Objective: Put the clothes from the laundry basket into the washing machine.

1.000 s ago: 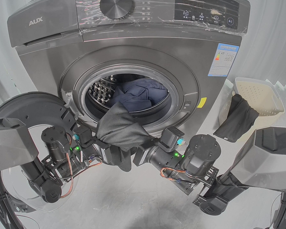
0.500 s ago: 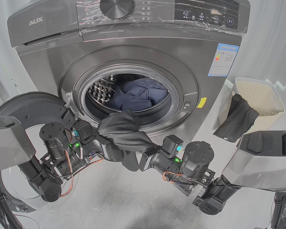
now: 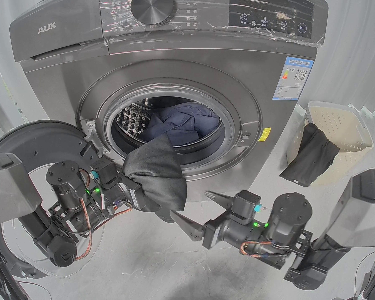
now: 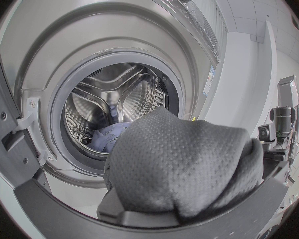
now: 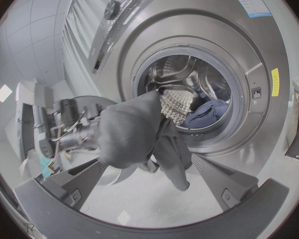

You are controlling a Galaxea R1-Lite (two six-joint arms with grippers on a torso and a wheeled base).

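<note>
black held garment (image 3: 156, 173), one; black draped garment (image 3: 312, 155), one; blue garment (image 3: 183, 123), one.

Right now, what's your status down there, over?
Right gripper open, empty. Left gripper carrying dark grey garment at the drum mouth. Blue clothes inside; way in looks clear.

three garments (image 3: 158, 171) (image 3: 181, 123) (image 3: 314, 155), one washing machine (image 3: 71, 34), one laundry basket (image 3: 341, 126).

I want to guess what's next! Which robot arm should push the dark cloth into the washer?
Left. The left gripper holds the dark grey garment right in front of the open washing machine. The right gripper is open, empty and lower, away from the opening.
</note>
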